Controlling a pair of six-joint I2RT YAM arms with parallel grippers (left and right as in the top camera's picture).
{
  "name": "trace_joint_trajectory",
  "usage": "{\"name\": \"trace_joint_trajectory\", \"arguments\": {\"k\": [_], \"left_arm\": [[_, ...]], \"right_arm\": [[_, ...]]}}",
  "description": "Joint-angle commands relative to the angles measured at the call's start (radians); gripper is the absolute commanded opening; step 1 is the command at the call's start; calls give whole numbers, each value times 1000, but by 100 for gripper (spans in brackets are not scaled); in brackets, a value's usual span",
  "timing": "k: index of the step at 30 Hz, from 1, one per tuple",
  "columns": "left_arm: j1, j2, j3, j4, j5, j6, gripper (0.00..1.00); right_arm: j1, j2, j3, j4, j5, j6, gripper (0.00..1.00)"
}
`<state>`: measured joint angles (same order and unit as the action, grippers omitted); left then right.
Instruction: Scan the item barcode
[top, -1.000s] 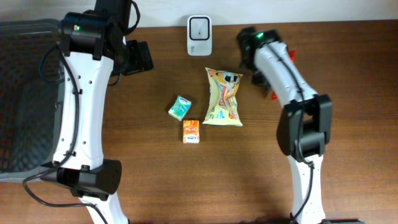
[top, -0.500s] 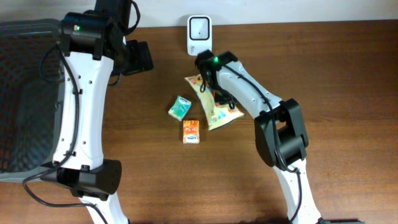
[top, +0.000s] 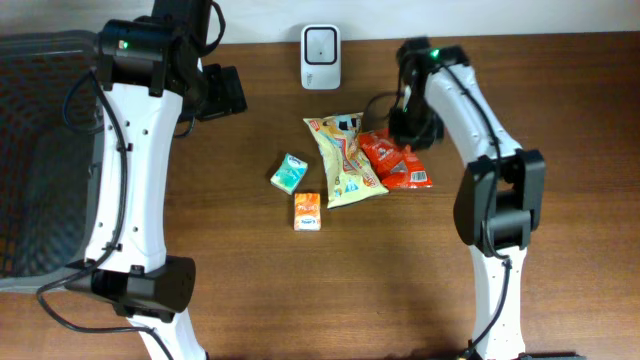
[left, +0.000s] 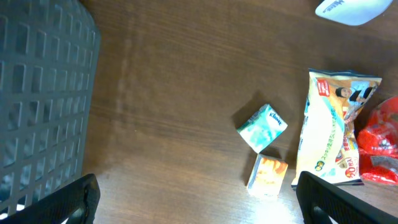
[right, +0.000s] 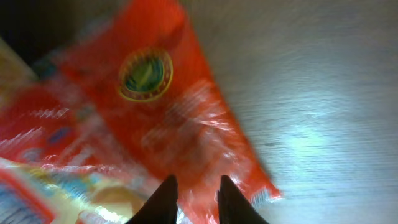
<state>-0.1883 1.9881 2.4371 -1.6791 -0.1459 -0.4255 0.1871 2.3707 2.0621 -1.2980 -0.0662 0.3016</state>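
So in the last second the right arm swung in over the yellow printed plastic snack bag (top: 345, 160), nudged it round so it now lies skewed, then swung back out to the right. Big change: a red crinkly plastic snack packet (top: 397, 162), mostly hidden by the arm a second ago, now lies flat on the brown wooden table (top: 560, 250), touching the yellow bag's right edge. The white barcode scanner (top: 320, 43) sits at the back edge, near both bags but apart from them, and nothing's in front of it yet.

The right tool (right: 194, 200) is right over the red packet, its fingertips (right: 163, 202) drawn close with only a thin gap. The wrist view is blurry, so I can't tell if it's actually pinching the plastic or just hovering. The left tool (left: 196, 186) is spread wide with nothing in it, up on the left side.

My read: the red packet is the pick for scanning, and the grab is either happening or about to. The small teal tissue pack (top: 289, 173) and little orange box (top: 308, 211) haven't budged.
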Motion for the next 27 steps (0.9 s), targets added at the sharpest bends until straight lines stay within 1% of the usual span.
{"name": "trace_joint_trajectory", "arguments": {"k": [1, 2, 3, 5, 7, 9, 12, 14, 15, 16, 17, 18, 20, 21, 22, 23, 24, 25, 27], "left_arm": [[2, 3, 0, 1, 0, -7, 99], [2, 3, 0, 1, 0, -7, 99], [2, 3, 0, 1, 0, -7, 99], [2, 3, 0, 2, 0, -7, 99], [2, 3, 0, 1, 0, -7, 99], [2, 3, 0, 1, 0, -7, 99], [2, 3, 0, 1, 0, -7, 99], [2, 3, 0, 2, 0, -7, 99], [2, 3, 0, 2, 0, -7, 99], [2, 3, 0, 1, 0, -7, 99], [2, 3, 0, 1, 0, -7, 99], [2, 3, 0, 1, 0, -7, 99], [2, 3, 0, 1, 0, -7, 99], [2, 3, 0, 2, 0, -7, 99], [2, 3, 0, 1, 0, -7, 99], [2, 3, 0, 1, 0, -7, 99], [2, 3, 0, 1, 0, -7, 99], [2, 3, 0, 1, 0, -7, 99], [2, 3, 0, 2, 0, -7, 99]], "right_arm": [[10, -8, -155, 102, -39, -19, 13], [6, -8, -190, 135, -34, 0, 10], [-2, -8, -195, 144, -25, 23, 4], [-24, -8, -183, 158, 34, 92, 4], [-66, -8, -133, 154, 79, 104, 4], [-123, -8, -35, 93, 68, 104, 4], [-164, -8, 129, -65, 8, 92, 4], [-156, -8, 185, -136, -85, -12, 5], [-146, -8, 184, -148, -116, -48, 7], [-132, -8, 168, -148, -107, -66, 10], [-111, -8, 141, -129, -59, -65, 12], [-93, -8, 103, -95, -45, -65, 16], [-69, -8, 36, -36, -46, -58, 16], [-58, -8, -14, 19, -42, -58, 16], [-56, -8, -43, 55, -40, -56, 20], [-57, -8, -85, 107, -17, -21, 22], [-63, -8, -116, 145, 12, 6, 20], [-73, -8, -147, 195, 31, 5, 4], [-90, -12, -138, 215, 79, -6, 4]]}}
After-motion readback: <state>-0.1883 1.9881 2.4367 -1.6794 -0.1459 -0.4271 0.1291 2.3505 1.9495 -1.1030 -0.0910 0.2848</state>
